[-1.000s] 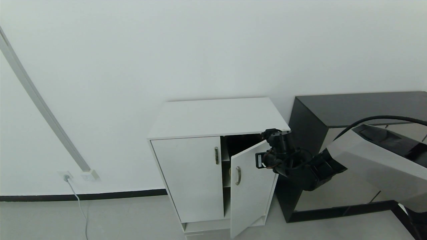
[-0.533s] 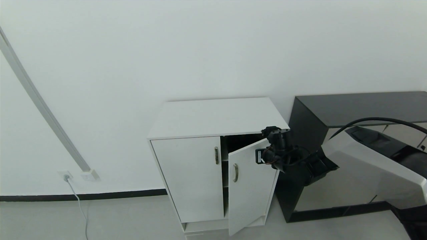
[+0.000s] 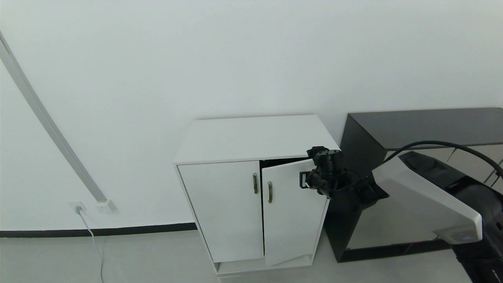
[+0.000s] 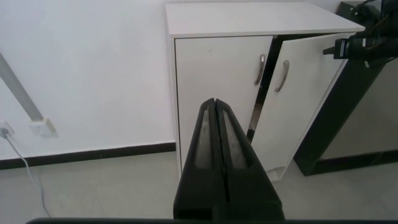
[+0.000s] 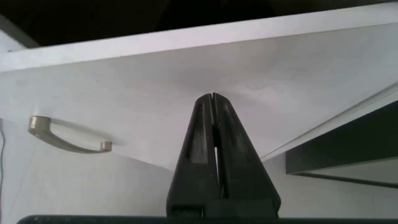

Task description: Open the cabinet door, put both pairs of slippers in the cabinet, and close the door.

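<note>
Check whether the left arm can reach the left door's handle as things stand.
Probably yes: the left gripper faces the cabinet across bare floor, nothing covers the handle, and the right gripper is aside at the right door.

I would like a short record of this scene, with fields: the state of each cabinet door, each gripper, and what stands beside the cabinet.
cabinet: white two-door cabinet, standing on the floor
left door: shut
right door: slightly ajar, dark gap along its top edge
right gripper: shut, tips against the right door's front face, upper part near the hinge side
left gripper: shut, held back from the cabinet, touching nothing
beside: black glossy sideboard, close on the cabinet's right
</note>
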Controlling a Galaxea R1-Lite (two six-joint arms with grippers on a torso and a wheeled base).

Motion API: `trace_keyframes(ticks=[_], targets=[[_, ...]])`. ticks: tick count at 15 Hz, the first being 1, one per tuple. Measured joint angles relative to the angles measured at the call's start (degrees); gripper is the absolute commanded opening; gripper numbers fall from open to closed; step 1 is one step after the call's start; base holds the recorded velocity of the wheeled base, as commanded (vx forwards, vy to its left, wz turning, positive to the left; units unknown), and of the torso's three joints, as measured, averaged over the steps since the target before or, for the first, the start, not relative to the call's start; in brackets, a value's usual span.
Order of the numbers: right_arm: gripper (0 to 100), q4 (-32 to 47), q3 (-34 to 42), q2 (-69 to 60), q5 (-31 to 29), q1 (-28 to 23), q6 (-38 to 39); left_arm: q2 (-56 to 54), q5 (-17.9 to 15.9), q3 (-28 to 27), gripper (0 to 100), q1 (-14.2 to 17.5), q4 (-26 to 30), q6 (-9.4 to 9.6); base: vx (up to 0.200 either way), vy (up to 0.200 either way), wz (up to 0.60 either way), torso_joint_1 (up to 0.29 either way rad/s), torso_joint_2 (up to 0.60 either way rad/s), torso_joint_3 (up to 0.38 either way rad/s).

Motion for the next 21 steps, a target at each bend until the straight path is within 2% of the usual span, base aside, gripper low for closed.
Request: trace_keyframes(ticks=[7, 13, 21], targets=[[0, 0.23, -5.08, 3.17, -0.20, -0.93, -0.11, 0.00, -0.06, 0.00, 0, -0.02, 0.00, 0.09, 0.000, 0.000, 0.00, 0.000, 0.00, 0.000], [0, 3.86, -9.55, 4.52, -0.24, -2.00, -0.13, 0.00, -0.09, 0.00, 0, -0.02, 0.00, 0.11, 0.000, 0.000, 0.00, 0.000, 0.00, 0.000], [0, 3.71, -10.18, 5.01, -0.55, -2.26, -0.22, 0.00, -0.06, 0.00, 0, -0.02, 0.00, 0.02, 0.000, 0.000, 0.00, 0.000, 0.00, 0.000]])
